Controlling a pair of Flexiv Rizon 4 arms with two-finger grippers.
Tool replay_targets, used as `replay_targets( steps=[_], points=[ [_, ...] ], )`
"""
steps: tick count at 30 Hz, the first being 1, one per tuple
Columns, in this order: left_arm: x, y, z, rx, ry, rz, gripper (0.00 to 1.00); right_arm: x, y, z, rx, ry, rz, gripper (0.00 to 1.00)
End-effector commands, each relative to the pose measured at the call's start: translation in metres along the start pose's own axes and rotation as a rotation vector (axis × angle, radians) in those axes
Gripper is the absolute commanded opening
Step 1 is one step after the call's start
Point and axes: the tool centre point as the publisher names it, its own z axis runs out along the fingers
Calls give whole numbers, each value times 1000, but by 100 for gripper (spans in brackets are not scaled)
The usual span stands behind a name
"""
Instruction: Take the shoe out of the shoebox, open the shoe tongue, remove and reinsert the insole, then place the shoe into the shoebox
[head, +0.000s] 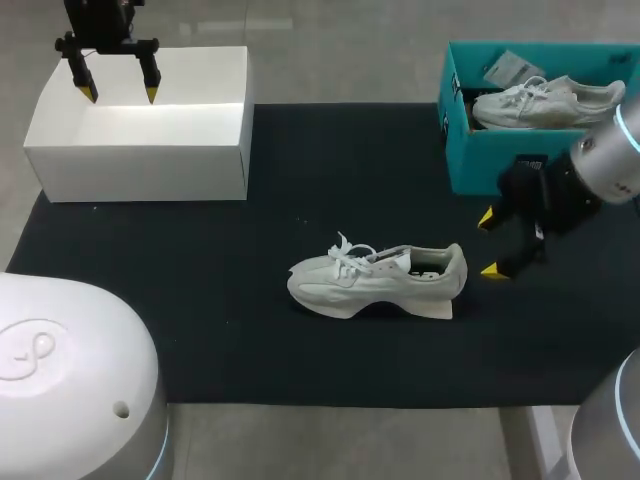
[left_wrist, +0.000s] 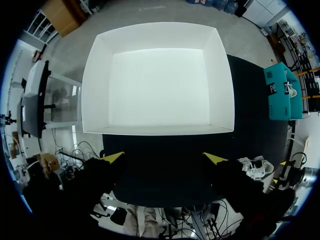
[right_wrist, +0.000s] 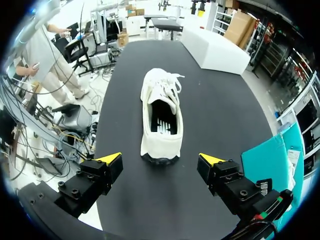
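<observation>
Two grippers in view, both open, neither holding anything.

Left gripper (head: 115, 93): hangs over the white box (head: 140, 150) at the far left corner of the black mat (head: 200, 300). Fingers spread wide, yellow tips pointing down. From the left wrist view the box interior is bare white and the tips sit just short of its near wall. No contact that I can see.

Right gripper (head: 489, 244): low over the mat on the right side, just in front of the teal shoebox (head: 500, 165). Fingers apart, tips pointing toward the heel of the shoe (head: 378, 280), near it but not touching. In the right wrist view the heel lies ahead of the gap between the two fingers and the shoe runs straight away from me, toe farthest.

Shoe: white, upright on its sole near the middle of the mat, toe toward my left, heel toward my right. Laces loose over the tongue. The opening shows a dark inside; the insole lies flat.

Teal shoebox: open, at the far right edge of the mat, with a second white shoe (head: 545, 102) lying inside.
</observation>
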Motion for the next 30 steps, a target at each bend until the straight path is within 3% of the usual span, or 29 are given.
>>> replay_targets(
  steps=[1,5,13,30],
  points=[
    [0,0,0,0,0,0,100,-8,-7,17,-59,14,33,100],
    [0,0,0,0,0,0,100,-6,-11,29,-86,19,62,100],
    [0,0,0,0,0,0,100,-3,-9,55,-146,18,-40,100],
    [0,0,0,0,0,0,100,-6,-9,84,-172,44,-48,100]
  ],
)
